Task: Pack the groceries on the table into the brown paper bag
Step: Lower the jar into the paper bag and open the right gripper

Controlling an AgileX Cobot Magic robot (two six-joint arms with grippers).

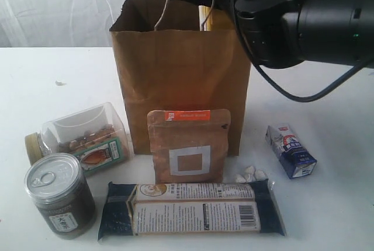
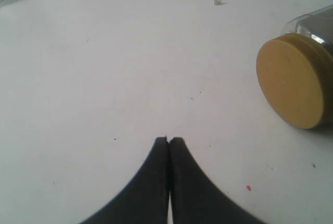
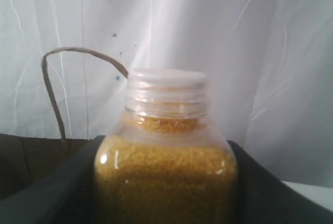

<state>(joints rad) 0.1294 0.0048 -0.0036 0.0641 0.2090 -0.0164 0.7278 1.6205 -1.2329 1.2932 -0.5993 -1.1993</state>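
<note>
Brown paper bag (image 1: 175, 87) upright mid-surface (image 1: 47, 87), mouth open.
Right claw (image 3: 166, 203) clamps the yellow white-capped bottle (image 3: 166, 156) at the bag's top rim; left claw (image 2: 169, 141) pressed together over bare surface near the clear nut jar (image 2: 294, 81).

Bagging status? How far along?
Done: nothing confirmed; brown paper bag interior hidden.
In hand: right fingers grip the yellow bottle at the bag's mouth.
Remaining on the table: nut jar, dark jar, brown pouch, blue packet, carton.
Left fingers shut, empty.
</note>
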